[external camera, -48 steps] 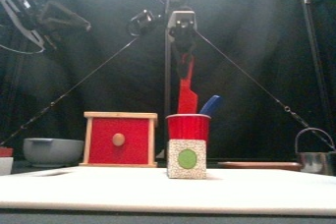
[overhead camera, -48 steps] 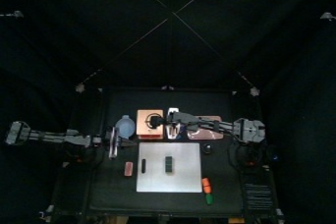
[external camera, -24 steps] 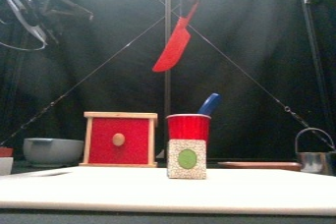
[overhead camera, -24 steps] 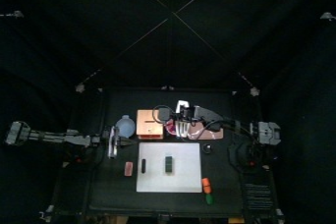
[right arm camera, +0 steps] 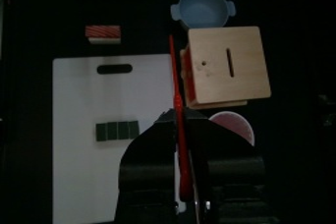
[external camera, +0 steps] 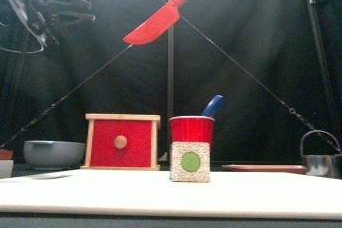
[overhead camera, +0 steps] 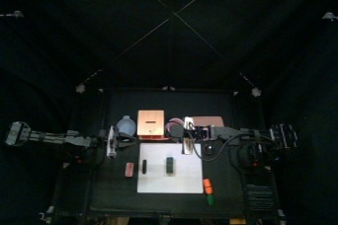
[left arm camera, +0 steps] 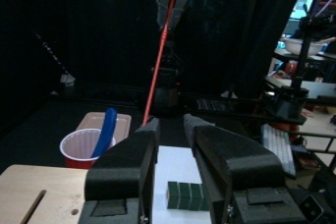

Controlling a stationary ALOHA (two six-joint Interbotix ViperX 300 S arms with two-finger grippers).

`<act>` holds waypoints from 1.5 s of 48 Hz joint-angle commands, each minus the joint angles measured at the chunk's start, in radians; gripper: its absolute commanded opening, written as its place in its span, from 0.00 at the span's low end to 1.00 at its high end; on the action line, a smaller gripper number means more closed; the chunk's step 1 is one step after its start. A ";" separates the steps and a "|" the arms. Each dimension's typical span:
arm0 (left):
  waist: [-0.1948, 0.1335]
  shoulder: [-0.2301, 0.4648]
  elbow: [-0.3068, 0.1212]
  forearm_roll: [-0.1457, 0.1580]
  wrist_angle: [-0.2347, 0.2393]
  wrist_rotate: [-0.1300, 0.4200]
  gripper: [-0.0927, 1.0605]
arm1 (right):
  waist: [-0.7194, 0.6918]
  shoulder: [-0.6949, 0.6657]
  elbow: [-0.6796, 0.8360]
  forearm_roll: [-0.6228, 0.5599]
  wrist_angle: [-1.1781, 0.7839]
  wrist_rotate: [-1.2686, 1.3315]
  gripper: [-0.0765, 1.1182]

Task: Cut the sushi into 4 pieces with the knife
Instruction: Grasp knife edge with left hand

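Carrying the red knife (external camera: 158,22) from the red cup (external camera: 191,130) to the white cutting board (overhead camera: 185,177) is, by my reckoning, the step in hand. My right hand (right arm camera: 184,147) is pinching the knife and holds it high over the bench, leaning, above the board's back edge. The sushi roll (overhead camera: 171,164) lies near the middle of the board, whole as far as I can tell, with nothing touching it. My left hand (left arm camera: 172,126) sits just off the board's left edge, spread and empty.

Next, I judge, I must bring the blade over the roll, turn its edge down, square it across the roll's length, and then press. My left hand may have to steady the roll.

A second ago the knife stood upright still partly in the cup, behind the board. Now it hangs higher and tilted, and the blue knife (external camera: 213,105) stands alone in the cup.
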 commanded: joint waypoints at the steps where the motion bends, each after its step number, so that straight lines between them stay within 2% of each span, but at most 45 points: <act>1: -0.009 0.005 -0.031 0.017 -0.009 0.003 0.70 | 0.008 -0.081 0.094 0.002 -0.153 0.011 0.16; 9: -0.029 0.040 -0.052 0.051 -0.009 0.002 0.70 | 0.018 -0.143 0.293 -0.002 -0.425 0.021 0.17; 17: -0.044 0.120 -0.094 0.052 -0.008 0.005 0.70 | 0.012 -0.196 0.506 0.008 -0.752 0.021 0.17; 27: -0.044 0.212 -0.147 0.052 -0.008 0.006 0.70 | 0.009 -0.222 0.667 0.017 -0.997 0.023 0.16; 33: -0.044 0.244 -0.170 0.051 0.003 0.008 0.71 | -0.005 -0.222 0.704 0.046 -1.034 0.021 0.16; 52: -0.043 0.304 -0.219 0.048 0.103 0.006 0.80 | -0.018 -0.222 0.726 0.057 -1.042 0.018 0.16; 58: -0.035 0.331 -0.229 0.041 0.107 0.006 0.79 | -0.020 -0.224 0.729 0.058 -1.042 0.018 0.16; 72: 0.006 0.391 -0.256 0.023 0.107 0.006 0.78 | -0.020 -0.222 0.746 0.060 -1.054 0.020 0.16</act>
